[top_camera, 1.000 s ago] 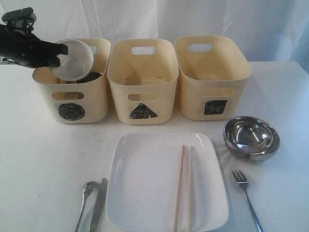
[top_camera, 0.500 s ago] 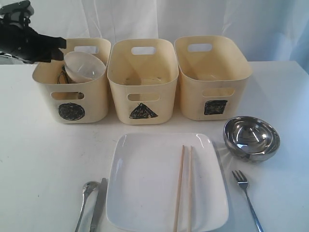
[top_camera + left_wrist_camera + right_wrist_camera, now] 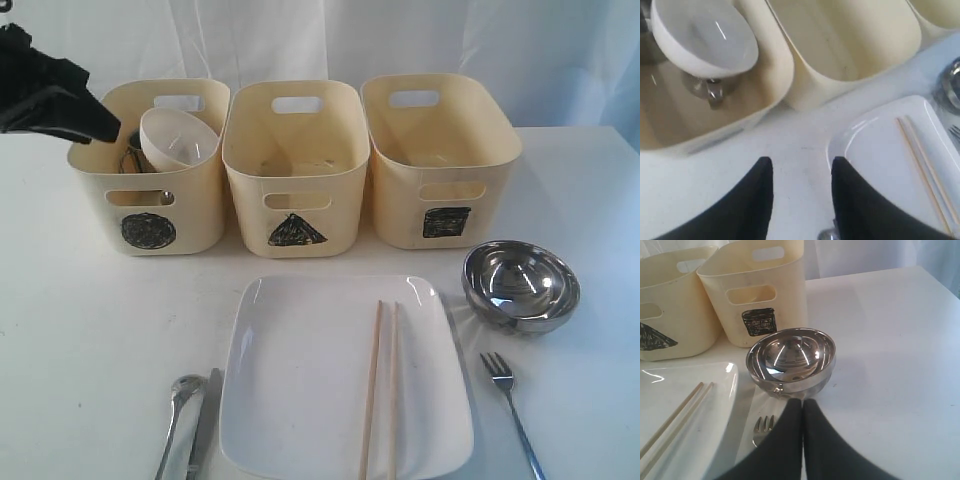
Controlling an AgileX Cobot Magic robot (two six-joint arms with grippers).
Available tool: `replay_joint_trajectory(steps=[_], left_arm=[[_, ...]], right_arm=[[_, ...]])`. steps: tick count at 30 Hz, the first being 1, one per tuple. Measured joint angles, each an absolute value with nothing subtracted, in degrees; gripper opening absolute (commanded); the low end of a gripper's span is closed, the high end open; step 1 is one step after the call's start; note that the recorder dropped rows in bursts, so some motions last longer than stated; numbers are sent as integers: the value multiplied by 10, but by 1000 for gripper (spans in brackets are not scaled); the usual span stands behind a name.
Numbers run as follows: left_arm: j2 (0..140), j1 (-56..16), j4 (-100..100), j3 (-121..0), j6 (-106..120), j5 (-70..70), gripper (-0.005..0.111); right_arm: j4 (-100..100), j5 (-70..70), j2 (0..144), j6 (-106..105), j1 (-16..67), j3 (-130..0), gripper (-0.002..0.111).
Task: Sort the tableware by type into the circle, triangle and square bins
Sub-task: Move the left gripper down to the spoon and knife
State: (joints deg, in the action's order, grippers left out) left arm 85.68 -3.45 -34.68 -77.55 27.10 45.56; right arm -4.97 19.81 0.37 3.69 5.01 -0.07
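Small white bowl lies tilted inside the circle bin, propped on something steel underneath, prob. a mug, can't say for sure. The left gripper hangs beside that bin's outer end w/ jaws apart and nothing between them. Judging by that, the next item is likely the steel bowl, which stands upright on the table in front of the square bin, just right of the square plate. What matters is that it lies straight ahead of the right gripper, near rim just beyond the tips. That gripper's jaws are pressed together, so they'd have to part before taking the rim. The bowl is round, so there is no long axis to line up w/ — any point on the near rim should serve. The right arm is clearly nearer; the left is well apart, across the whole row. One snag is that the fork lies just beside the right tips, tines toward the bowl, and could get nudged. The chopsticks lie on the plate, long axis running front-to-back, and the spoon and knife lie left of it. All of these are unsorted.
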Motion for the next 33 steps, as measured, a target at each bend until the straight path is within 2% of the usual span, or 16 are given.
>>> replay_joint_trajectory(steps=[15, 21, 25, 33], left_arm=[[651, -35, -341, -561, 244, 566, 44], [615, -35, -320, -411, 214, 561, 44], [615, -88, -335, -343, 202, 482, 44], [633, -189, -318, -323, 156, 382, 43]], right_arm=[[-50, 198, 4, 37, 50, -1, 0], [-50, 198, 4, 37, 50, -1, 0], [-50, 198, 4, 37, 50, -1, 0], [-50, 198, 4, 37, 50, -1, 0]])
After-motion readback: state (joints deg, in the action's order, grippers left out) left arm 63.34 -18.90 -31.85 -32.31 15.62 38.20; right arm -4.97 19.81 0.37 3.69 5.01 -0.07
